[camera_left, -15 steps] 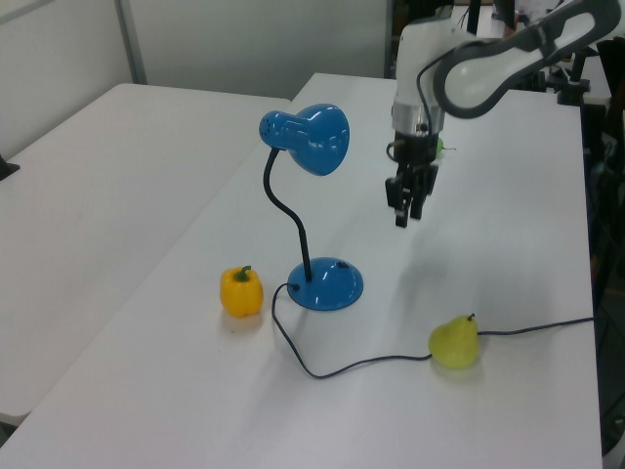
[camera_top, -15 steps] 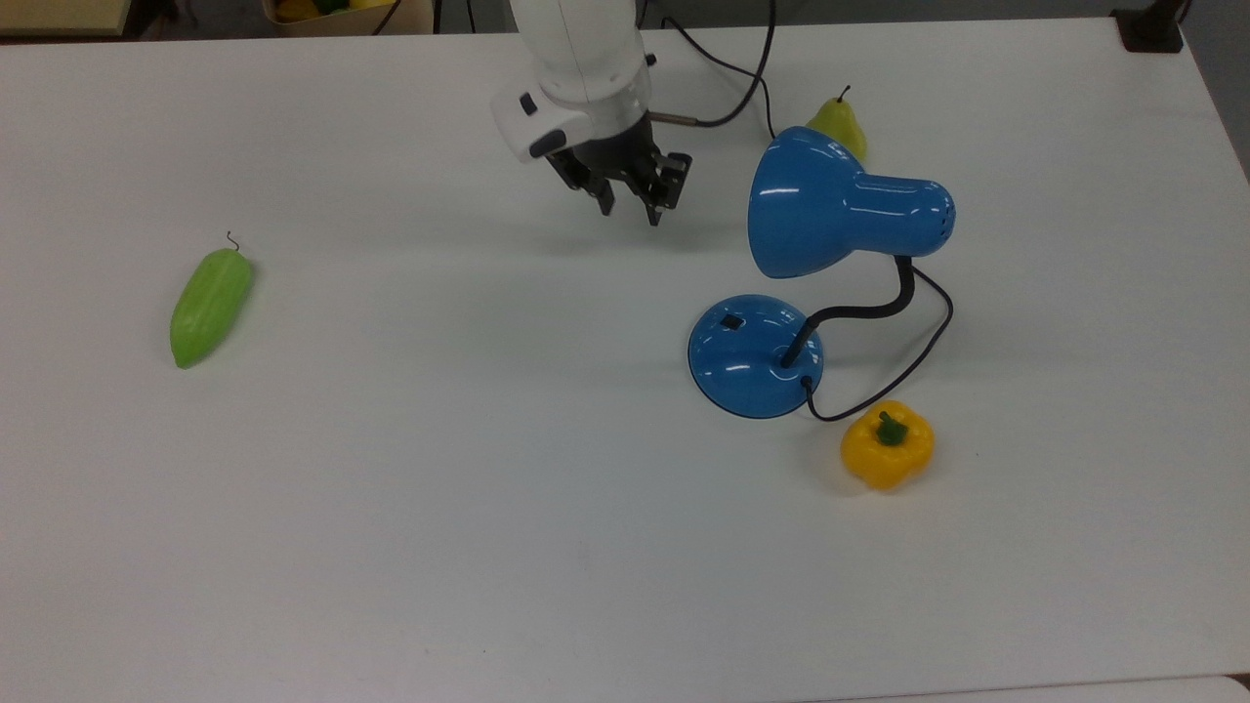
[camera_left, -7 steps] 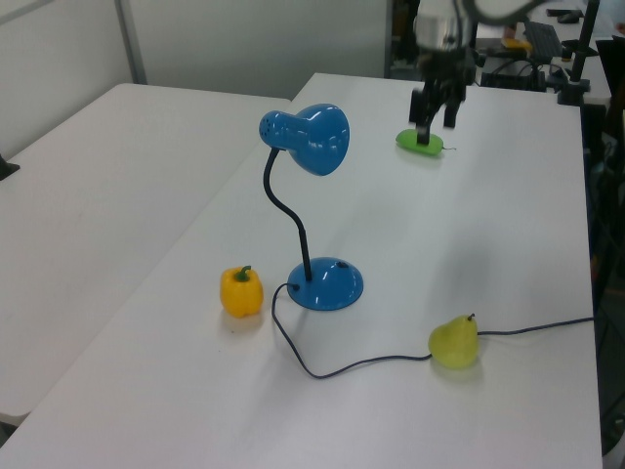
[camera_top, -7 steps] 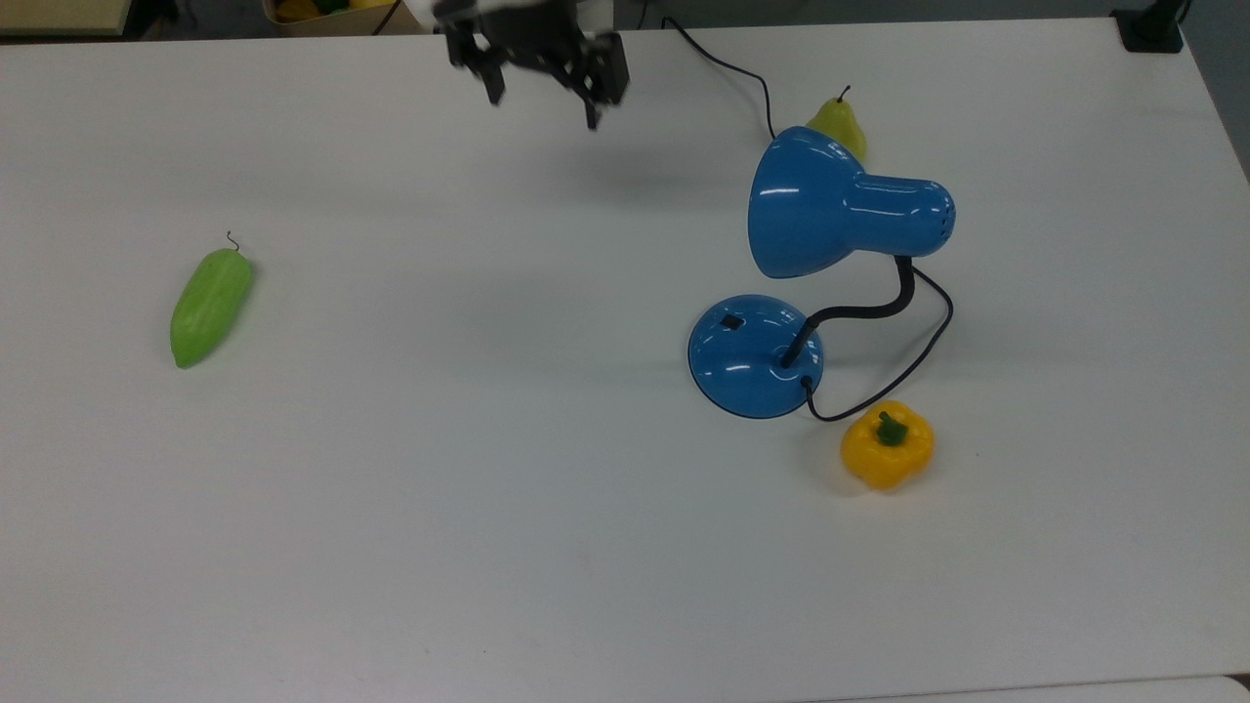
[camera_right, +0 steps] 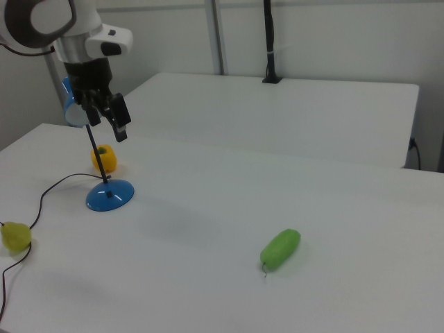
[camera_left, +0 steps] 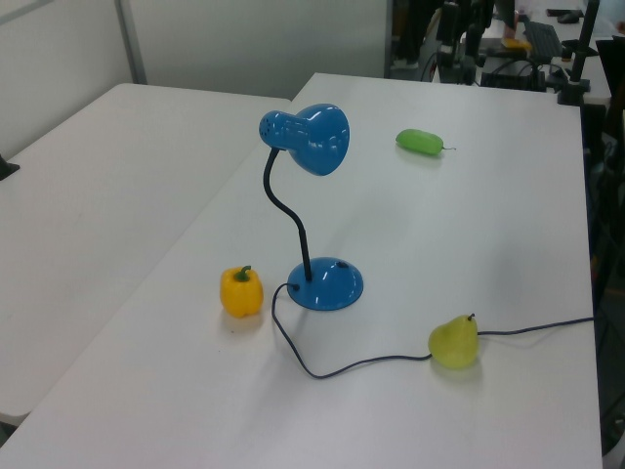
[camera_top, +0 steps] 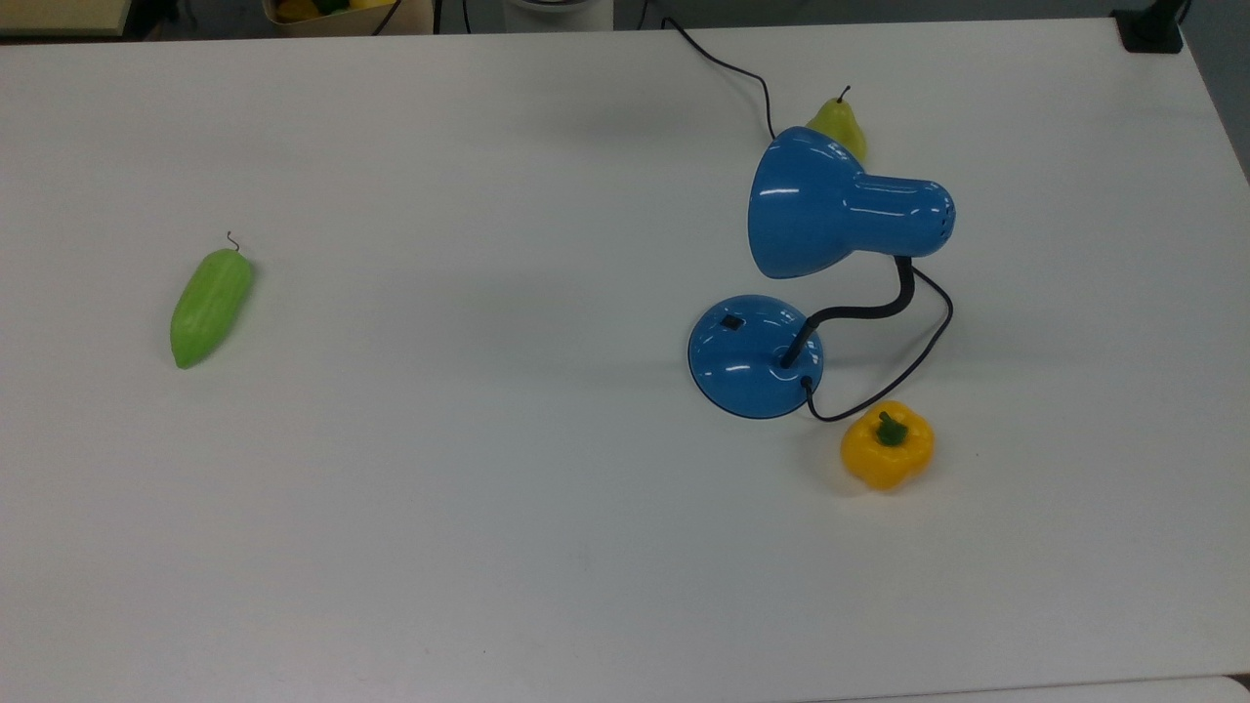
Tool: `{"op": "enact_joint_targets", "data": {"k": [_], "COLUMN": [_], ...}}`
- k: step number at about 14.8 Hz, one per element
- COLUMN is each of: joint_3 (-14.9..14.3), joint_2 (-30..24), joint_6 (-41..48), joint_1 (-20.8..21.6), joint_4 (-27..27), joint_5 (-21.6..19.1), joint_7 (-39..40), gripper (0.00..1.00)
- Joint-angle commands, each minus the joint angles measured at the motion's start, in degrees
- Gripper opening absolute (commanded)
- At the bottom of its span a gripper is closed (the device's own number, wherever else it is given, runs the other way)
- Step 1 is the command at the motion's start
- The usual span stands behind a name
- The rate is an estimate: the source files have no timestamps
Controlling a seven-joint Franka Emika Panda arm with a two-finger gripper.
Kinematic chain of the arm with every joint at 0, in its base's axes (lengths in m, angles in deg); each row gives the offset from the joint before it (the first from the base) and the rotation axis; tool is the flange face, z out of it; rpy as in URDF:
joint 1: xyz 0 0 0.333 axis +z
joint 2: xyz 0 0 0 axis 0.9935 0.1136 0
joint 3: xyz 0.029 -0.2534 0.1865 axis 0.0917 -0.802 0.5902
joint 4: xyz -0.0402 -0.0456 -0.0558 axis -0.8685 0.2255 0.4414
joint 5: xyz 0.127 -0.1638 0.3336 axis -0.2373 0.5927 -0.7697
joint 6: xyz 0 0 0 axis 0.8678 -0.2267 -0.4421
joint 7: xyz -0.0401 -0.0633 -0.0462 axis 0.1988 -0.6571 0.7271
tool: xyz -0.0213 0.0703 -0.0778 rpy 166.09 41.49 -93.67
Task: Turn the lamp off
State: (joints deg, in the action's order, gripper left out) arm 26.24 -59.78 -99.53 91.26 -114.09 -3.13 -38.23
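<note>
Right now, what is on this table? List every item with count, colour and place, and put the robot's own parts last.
lamp: 1, glossy blue with a black bendy neck; standing at the top view's right, round base on the white table, shade pointing to the top view's left.
cord: 1, black; leaves the base, loops behind the lamp and runs off the far edge.
pear: 1, yellow-green; just beyond the shade in the top view.
bell pepper: 1, yellow with a green stem; near the base, at its lower right in the top view.
long green vegetable: 1, light green; alone at the top view's left.
gripper: 1, black on a white arm; raised above the table in the right view, fingers apart.
</note>
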Motion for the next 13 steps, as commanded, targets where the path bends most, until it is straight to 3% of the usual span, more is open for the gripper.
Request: {"op": "enact_joint_targets", "data": {"k": [1, 5, 13], "joint_3": [0.0, 0.1, 0.7], "joint_2": [0.8, 3.0, 3.0], "joint_6": [0.4, -5.0, -5.1], "joint_1": [0.9, 0.9, 0.8], "joint_4": [0.7, 0.6, 0.6], "joint_5": [-0.2, -0.3, 0.6], "joint_7": [6.8, 16.1, 16.1], "gripper": [1.00, 1.00, 1.00]}}
